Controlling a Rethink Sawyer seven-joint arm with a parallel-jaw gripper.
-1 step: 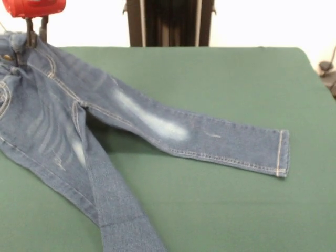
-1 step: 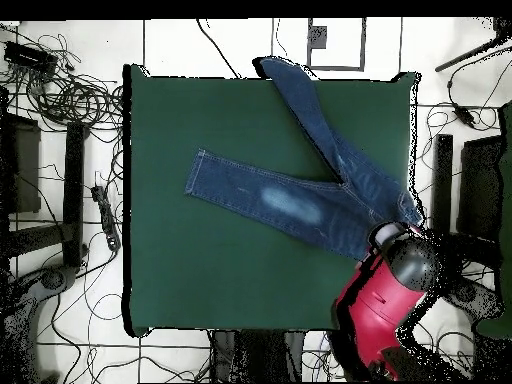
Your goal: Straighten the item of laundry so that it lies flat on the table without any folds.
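Jeans are the whole job here, and you are part way through it: they lie mostly spread on the green surface, legs opened in a V. Largest first, the surface itself is wide and has plenty of bare room left of the garment in the overhead view, yet the jeans sit crowded toward one corner of it. One leg runs out flat across the surface with its hemmed cuff square and the pale thigh patch smooth. The other leg heads for the surface's edge, and in the overhead view its lower end reaches or passes that edge, so I judge it is not fully resting on the surface. The waistband end looks bunched and lifted near the arm, with a shadowed fold at the crotch between the legs. Your gripper stands right at the waistband, its two dark fingers close together and apparently pinching the denim. What seems left to you: draw the garment inward so both legs lie on the surface, lay the waistband down, and smooth the crotch crease.
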